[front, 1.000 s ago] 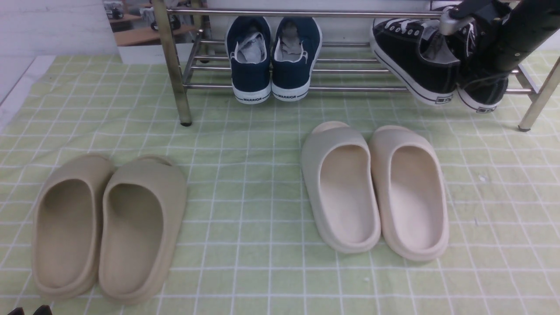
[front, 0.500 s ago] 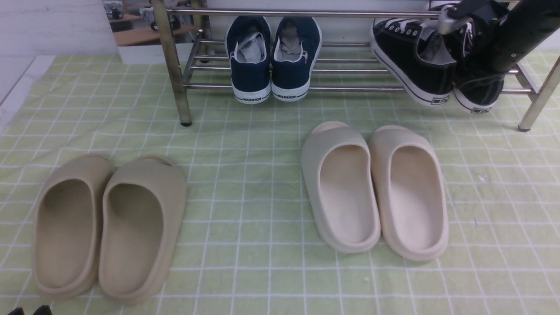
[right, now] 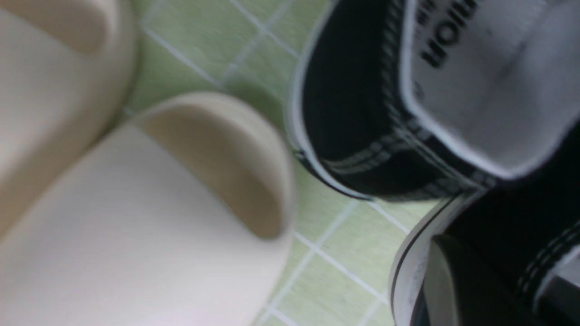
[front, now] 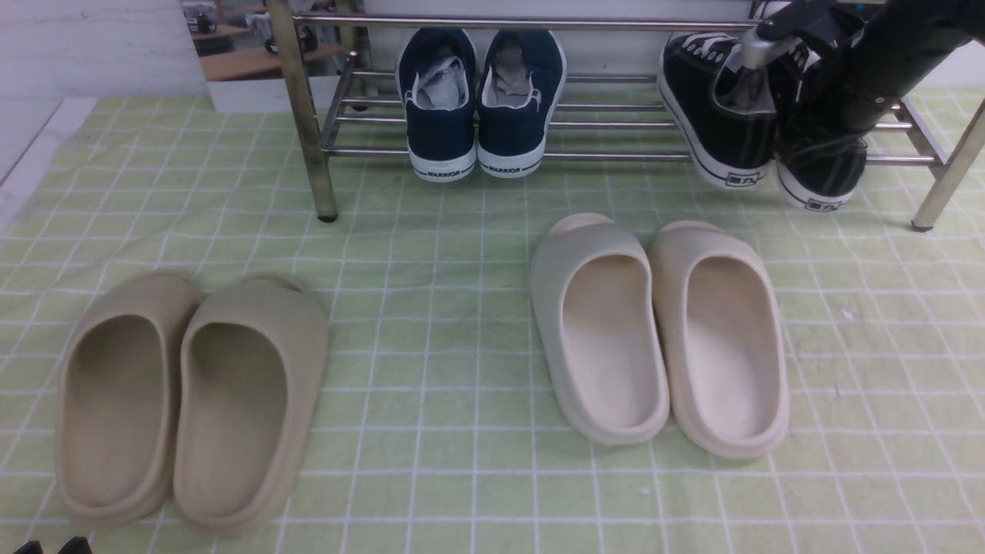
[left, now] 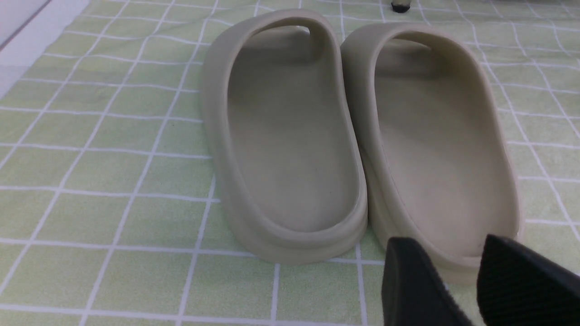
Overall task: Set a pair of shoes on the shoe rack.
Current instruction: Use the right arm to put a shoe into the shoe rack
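Black canvas catches the eye first: the pair of shoes (front: 727, 108) hangs at the right end of the shoe rack (front: 600, 156), heels tipped down past the front rod of the lower shelf and toes up under the top rail. The right gripper (front: 776, 65) is pinched together at the right-hand shoe only. Whether the soles touch the rods I cannot tell. Further left on the same shelf a pair of navy sneakers (front: 479, 108) sits flat, heels outward. On the green checked cloth (front: 431, 254) in front lie cream slides (front: 662, 331) and, well to the left, tan slides (front: 185, 400). The left gripper (left: 457, 290) hovers low by the heel of a tan slide, jaws apart, holding nothing.
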You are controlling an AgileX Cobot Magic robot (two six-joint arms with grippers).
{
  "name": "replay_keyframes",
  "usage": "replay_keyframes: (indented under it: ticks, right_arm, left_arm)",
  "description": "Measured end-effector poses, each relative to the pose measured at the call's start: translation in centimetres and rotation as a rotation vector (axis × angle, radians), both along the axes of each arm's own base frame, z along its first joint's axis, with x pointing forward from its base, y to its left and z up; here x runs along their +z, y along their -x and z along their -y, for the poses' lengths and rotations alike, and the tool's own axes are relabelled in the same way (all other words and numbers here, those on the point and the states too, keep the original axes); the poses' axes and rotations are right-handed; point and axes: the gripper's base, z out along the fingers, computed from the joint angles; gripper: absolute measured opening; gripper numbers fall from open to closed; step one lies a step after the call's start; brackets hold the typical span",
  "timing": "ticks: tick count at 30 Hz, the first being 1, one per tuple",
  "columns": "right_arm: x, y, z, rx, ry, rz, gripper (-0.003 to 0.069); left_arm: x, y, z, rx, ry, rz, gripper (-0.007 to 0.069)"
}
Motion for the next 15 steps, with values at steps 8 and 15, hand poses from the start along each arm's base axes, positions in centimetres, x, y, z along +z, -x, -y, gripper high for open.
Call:
replay_keyframes:
  ticks: [8, 15]
  right_arm:
    - [0.03, -0.31, 0.24, -0.021, 0.036, 0.032, 0.0054]
    - [0.23, -0.68, -0.26, -0.021, 0.015, 0.081, 0.0151]
  left_arm:
    - [0.00, 0.00, 0.00, 0.000, 0.000, 0.000, 0.0237]
    - [0.00, 0.00, 0.00, 0.000, 0.000, 0.000, 0.0237]
